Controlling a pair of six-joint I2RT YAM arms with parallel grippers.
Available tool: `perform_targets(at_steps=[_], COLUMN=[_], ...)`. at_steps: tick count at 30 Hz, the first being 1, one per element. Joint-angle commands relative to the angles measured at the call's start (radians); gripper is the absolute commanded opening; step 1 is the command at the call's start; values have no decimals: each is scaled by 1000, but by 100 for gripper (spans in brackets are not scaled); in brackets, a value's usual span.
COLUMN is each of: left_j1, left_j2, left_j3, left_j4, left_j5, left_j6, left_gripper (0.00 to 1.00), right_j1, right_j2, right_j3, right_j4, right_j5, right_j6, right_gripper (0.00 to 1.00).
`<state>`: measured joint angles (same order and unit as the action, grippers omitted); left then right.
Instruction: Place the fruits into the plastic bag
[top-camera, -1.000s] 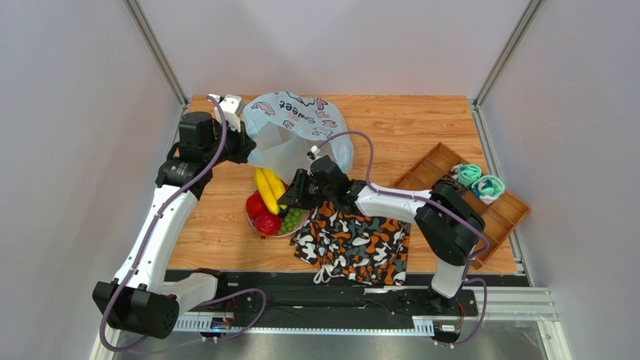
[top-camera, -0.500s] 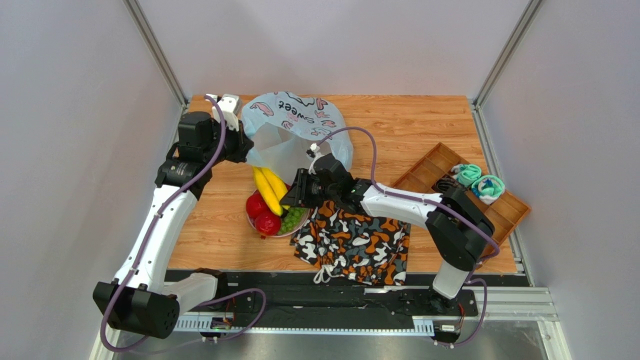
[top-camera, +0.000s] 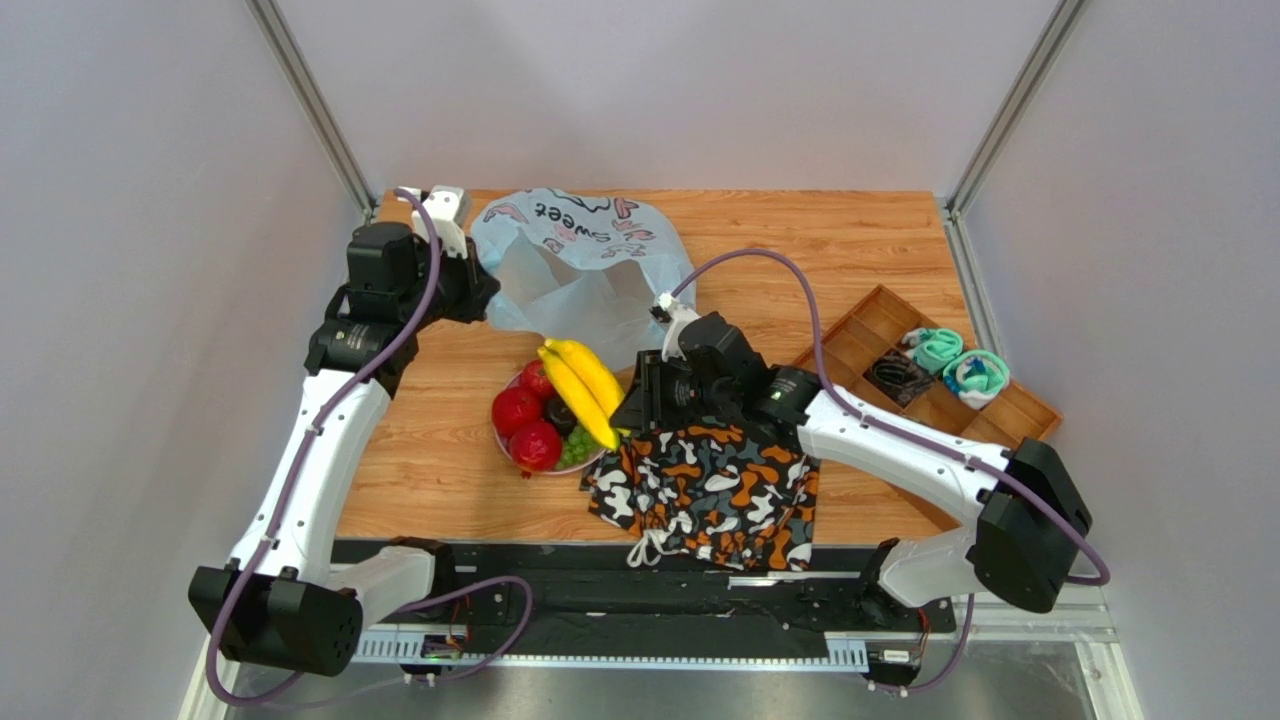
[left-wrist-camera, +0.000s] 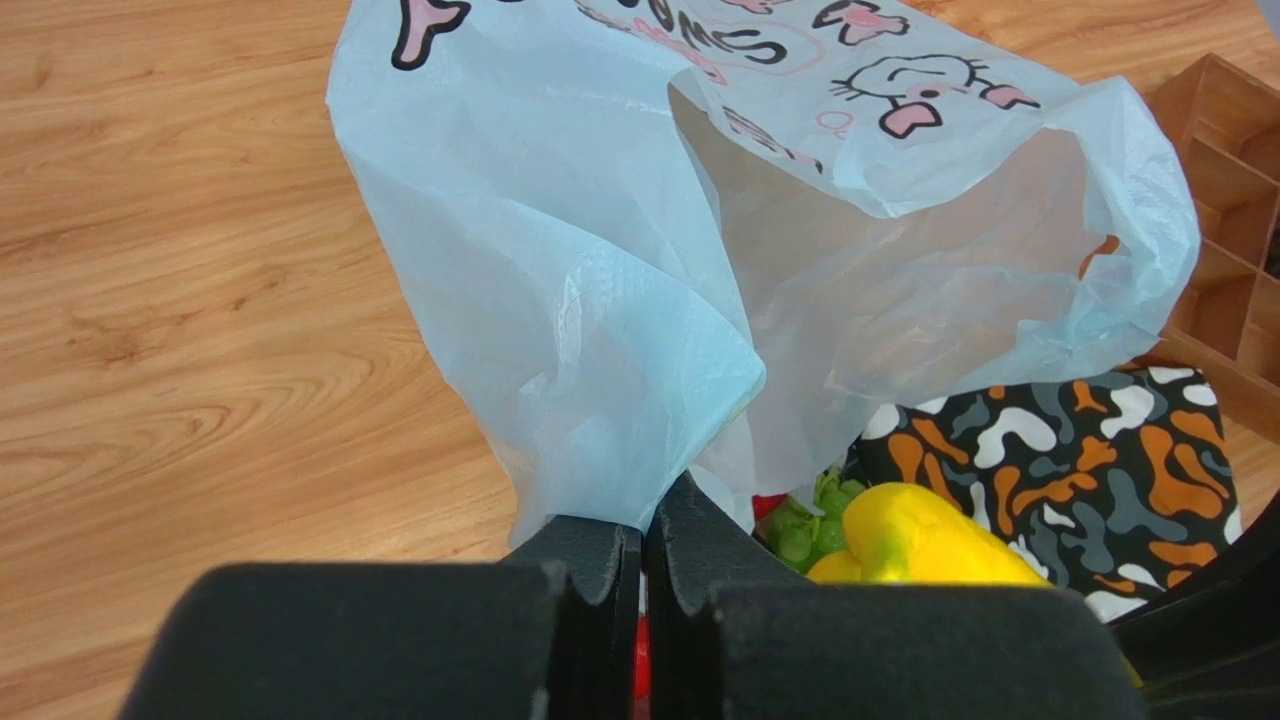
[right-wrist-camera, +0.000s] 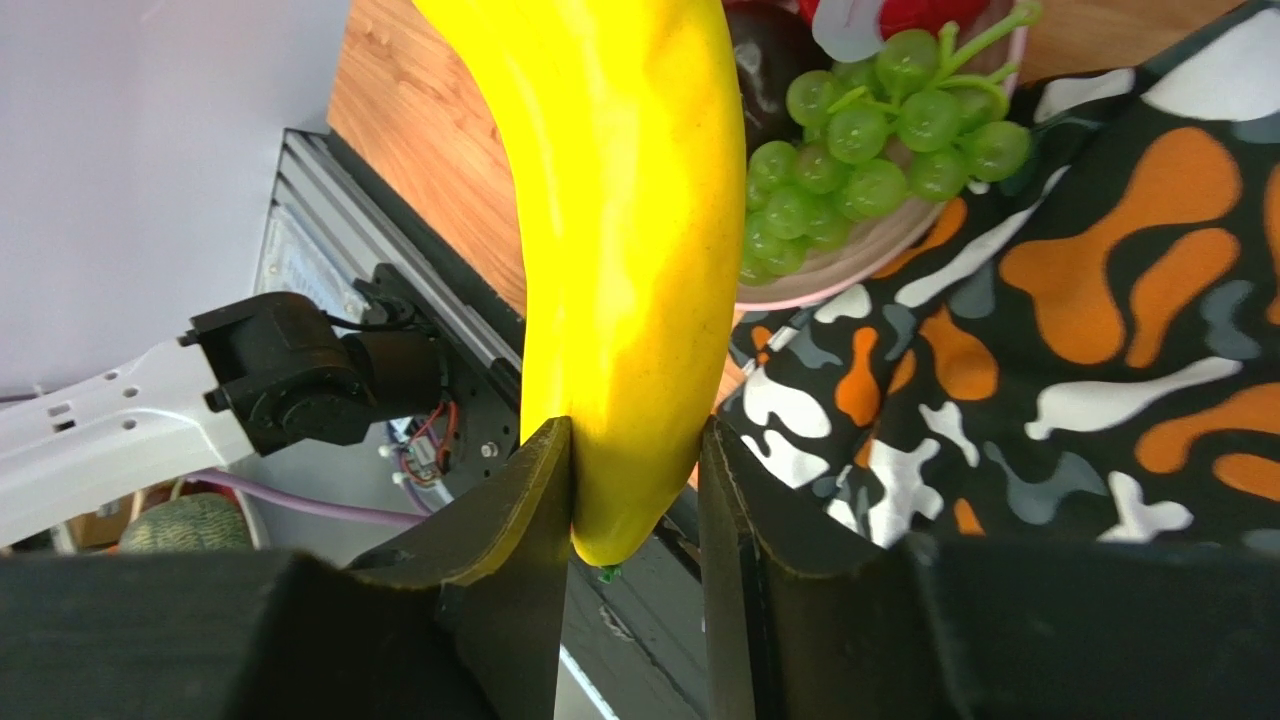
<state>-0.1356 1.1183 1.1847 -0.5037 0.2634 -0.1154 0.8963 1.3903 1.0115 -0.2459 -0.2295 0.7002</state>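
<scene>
On the far left of the wooden surface (top-camera: 812, 255) the plastic bag (top-camera: 579, 270) lies with its mouth gaping toward the fruit; no fruit shows inside it, so I'd judge nothing is bagged yet. The left pincer (left-wrist-camera: 649, 528) is clenched on a fold of the bag's rim, holding that mouth up. The camouflage cloth (top-camera: 706, 488) lies at the near edge, touching the pink plate (right-wrist-camera: 842, 267). The right pincer (right-wrist-camera: 634, 443) grips the bananas (top-camera: 583, 387) by one end, raised over the plate and the cloth's corner. The red fruits (top-camera: 537, 444), the grapes (right-wrist-camera: 872, 135) and the dark fruit (right-wrist-camera: 766, 60) rest on the plate untouched. So the first load looks only just picked up and everything else is left to do.

Against half a second ago, the bananas have come off the plate and swung toward the right arm, which has drawn back; the bag has been tugged a little to the left.
</scene>
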Motion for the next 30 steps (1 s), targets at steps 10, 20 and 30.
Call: perform_targets(at_steps=[10, 20, 30], left_j1=[5, 5, 5], left_j2=[-43, -61, -60], left_j3=[-19, -31, -51], left_j4=[80, 123, 256], left_j5=[172, 338, 605], left_j6=[-17, -21, -99], left_gripper=[0, 0, 0], right_j1=[-88, -88, -66], right_j2=[64, 338, 450], right_j3=[229, 571, 550], right_j4=[-79, -224, 30], right_j5=[191, 403, 815], right_j6=[-97, -200, -287], right_gripper=[0, 0, 0])
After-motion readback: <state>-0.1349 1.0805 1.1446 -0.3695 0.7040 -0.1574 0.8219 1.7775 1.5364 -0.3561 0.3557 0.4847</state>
